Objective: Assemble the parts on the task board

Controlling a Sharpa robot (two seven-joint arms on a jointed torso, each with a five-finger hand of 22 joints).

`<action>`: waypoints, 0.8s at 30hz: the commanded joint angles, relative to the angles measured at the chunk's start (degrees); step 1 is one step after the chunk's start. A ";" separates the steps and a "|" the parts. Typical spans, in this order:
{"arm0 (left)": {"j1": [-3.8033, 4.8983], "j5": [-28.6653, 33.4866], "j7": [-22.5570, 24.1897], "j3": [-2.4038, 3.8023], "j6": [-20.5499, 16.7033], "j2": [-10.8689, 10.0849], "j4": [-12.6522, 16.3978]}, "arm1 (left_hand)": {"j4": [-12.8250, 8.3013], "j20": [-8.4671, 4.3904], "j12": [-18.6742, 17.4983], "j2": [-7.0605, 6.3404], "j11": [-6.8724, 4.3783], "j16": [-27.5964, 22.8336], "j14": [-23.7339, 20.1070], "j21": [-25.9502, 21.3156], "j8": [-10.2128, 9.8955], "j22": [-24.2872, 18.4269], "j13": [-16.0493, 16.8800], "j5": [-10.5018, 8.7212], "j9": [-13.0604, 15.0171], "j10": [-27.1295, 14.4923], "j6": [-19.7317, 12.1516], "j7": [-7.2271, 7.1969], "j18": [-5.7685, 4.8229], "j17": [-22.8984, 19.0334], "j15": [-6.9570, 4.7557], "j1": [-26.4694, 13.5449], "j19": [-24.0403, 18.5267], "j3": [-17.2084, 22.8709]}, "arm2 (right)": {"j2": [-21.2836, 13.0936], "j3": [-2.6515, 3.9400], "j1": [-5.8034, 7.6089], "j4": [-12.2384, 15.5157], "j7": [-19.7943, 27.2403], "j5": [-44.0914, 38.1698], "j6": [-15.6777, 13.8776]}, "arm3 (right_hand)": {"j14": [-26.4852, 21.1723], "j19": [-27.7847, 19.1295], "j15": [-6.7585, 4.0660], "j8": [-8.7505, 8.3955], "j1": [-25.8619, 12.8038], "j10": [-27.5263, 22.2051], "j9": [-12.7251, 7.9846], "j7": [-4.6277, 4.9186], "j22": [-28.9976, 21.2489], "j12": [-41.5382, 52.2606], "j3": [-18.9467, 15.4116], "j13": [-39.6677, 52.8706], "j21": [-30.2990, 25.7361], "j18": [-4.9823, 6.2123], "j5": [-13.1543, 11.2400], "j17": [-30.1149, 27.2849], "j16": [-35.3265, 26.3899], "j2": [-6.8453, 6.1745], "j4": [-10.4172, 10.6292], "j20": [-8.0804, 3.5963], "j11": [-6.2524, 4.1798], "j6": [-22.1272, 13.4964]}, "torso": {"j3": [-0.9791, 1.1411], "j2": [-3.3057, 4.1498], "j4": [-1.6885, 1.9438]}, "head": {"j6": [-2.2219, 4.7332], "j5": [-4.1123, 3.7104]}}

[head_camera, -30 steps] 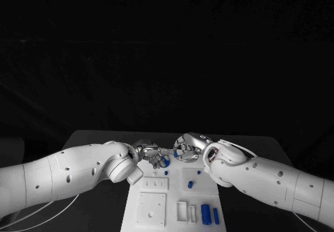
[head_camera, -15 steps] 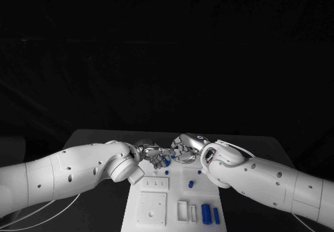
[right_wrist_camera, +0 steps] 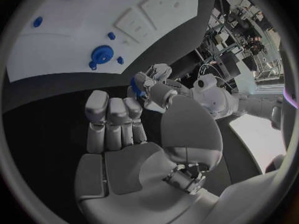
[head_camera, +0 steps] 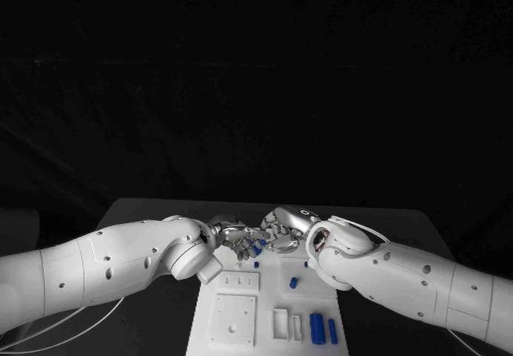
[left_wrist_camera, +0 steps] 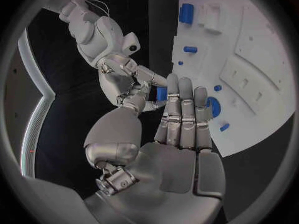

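Note:
Above the far end of the white task board [head_camera: 256, 304] my two hands meet. My right hand pinches a small blue part [left_wrist_camera: 162, 93] between thumb and a finger; the same part [right_wrist_camera: 136, 82] sits at that hand's fingertips in the right wrist view. My left hand is close against it from the other side, its fingers [right_wrist_camera: 115, 114] part closed. A round blue part [left_wrist_camera: 214, 106] stands in the board under my hands. Other blue parts [head_camera: 293, 282] lie further down the board.
Two longer blue parts [head_camera: 316, 328] lie side by side near the board's near right corner, beside white slotted blocks [head_camera: 280, 323]. A square white plate [head_camera: 233, 319] takes up the near left of the board. Black table [head_camera: 139, 215] surrounds it.
My right hand has edged a little to the left, closer to my left hand. The left hand has barely moved.

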 commanded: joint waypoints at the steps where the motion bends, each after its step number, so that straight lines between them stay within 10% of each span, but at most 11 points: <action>1: 0.06 0.15 0.45 0.08 0.62 0.19 0.21 | -0.61 -2.69 0.06 0.97 -0.12 0.33 -0.30 0.24 -0.29 -0.09 0.14 0.02 -0.09 -0.41 0.41 0.07 -0.11 -0.15 0.00 0.20 -0.36 0.04 | 0.24 -0.15 -0.04 0.31 0.20 -0.45 1.25 | 0.01 0.07 -0.22 0.21 -0.07 0.27 0.83 2.01 0.57 0.12 0.33 -0.05 0.16 4.82 0.40 0.09 -0.20 0.74 0.01 -0.21 -0.11 2.30 | 0.02 -0.01 0.00 | -0.05 0.05; 24: 0.06 0.29 -0.21 0.09 0.90 0.79 -0.13 | -5.94 -2.68 -0.48 4.55 -0.23 1.22 -0.34 0.72 -0.36 -0.27 1.23 1.36 -0.05 -0.11 1.42 -0.08 -0.34 -1.24 0.00 3.24 -0.33 1.19 | 0.51 -0.47 -0.06 0.53 0.15 -0.46 1.45 | 0.02 0.09 -0.22 0.17 -0.20 0.31 0.86 2.01 0.54 0.15 0.35 0.00 0.12 4.82 0.65 0.08 -0.24 0.74 -0.06 -0.22 -0.11 2.30 | 0.04 0.02 -0.04 | -0.24 0.24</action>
